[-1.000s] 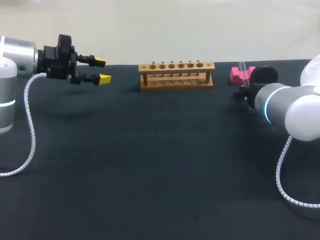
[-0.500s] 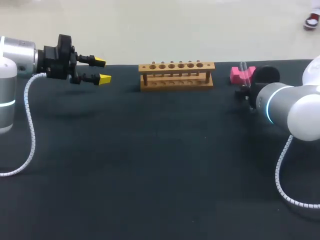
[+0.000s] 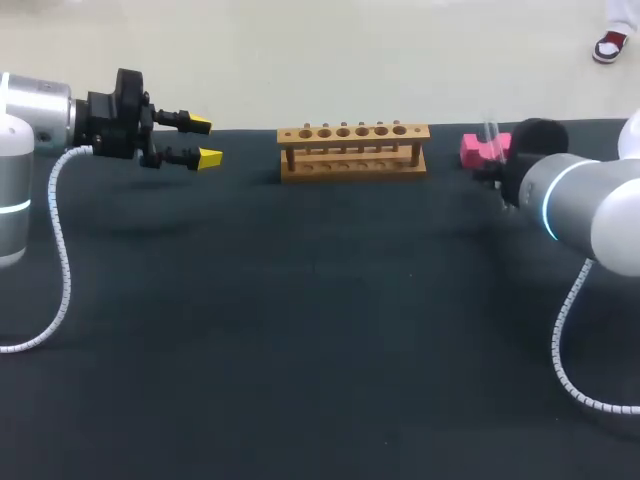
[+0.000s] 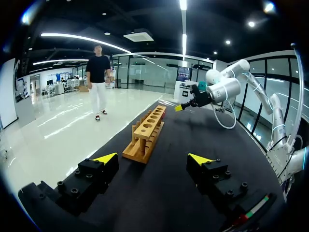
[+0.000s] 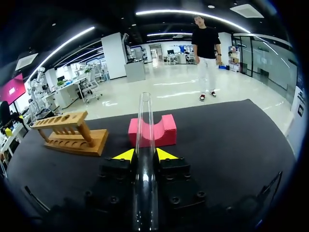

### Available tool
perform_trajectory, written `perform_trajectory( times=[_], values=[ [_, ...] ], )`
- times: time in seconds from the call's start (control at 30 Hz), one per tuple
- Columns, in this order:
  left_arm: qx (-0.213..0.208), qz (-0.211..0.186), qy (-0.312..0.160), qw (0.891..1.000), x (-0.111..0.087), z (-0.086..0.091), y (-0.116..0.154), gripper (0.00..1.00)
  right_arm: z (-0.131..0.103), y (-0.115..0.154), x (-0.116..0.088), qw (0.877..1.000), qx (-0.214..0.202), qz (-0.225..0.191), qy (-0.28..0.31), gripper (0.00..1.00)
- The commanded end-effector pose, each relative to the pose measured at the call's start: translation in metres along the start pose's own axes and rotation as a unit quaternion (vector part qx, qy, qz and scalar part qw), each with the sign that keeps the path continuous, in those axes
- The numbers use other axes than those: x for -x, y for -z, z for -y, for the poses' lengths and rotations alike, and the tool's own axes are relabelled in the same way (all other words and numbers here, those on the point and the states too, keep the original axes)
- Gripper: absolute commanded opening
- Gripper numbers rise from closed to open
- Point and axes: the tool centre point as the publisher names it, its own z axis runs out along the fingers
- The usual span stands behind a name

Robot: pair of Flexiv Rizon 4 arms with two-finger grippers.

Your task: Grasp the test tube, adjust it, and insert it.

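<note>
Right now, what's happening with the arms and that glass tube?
Left gripper open, empty, off to the side. Right gripper shut on glass tube, by pink block. Nothing seen between tube and wooden rack.

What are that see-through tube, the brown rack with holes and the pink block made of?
clear test tube: looks like glass or clear plastic; transparent, with bright glints.
brown rack with holes: seemingly wood; matt, pale tan.
pink notched block: probably foam or plastic; matt, no shine.
</note>
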Motion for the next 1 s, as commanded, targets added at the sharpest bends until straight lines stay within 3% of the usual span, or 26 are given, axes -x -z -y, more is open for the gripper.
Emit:
perform_trajectory(
  times=[0.03,0.3,0.37,0.47,1.0],
  values=[
    [0.0,0.002,-0.001,1.0,-0.001,0.0,0.0,1.0,-0.003,0.013,0.001,0.97,0.032,0.24,0.001,0.0],
    [0.0,0.002,-0.001,1.0,-0.001,0.0,0.0,1.0,-0.016,0.028,0.015,0.972,0.02,0.235,0.01,0.0],
    [0.0,0.002,-0.001,1.0,-0.001,0.0,0.0,1.0,-0.017,0.031,0.017,0.98,0.017,0.198,-0.009,0.0],
    [0.0,0.002,-0.001,1.0,-0.001,0.0,0.0,1.0,-0.008,0.038,0.027,0.986,0.051,0.144,-0.064,0.0],
    [0.0,0.002,-0.001,1.0,-0.001,0.0,0.0,1.0,-0.008,0.038,0.027,0.986,0.051,0.144,-0.064,0.0]
  ],
)
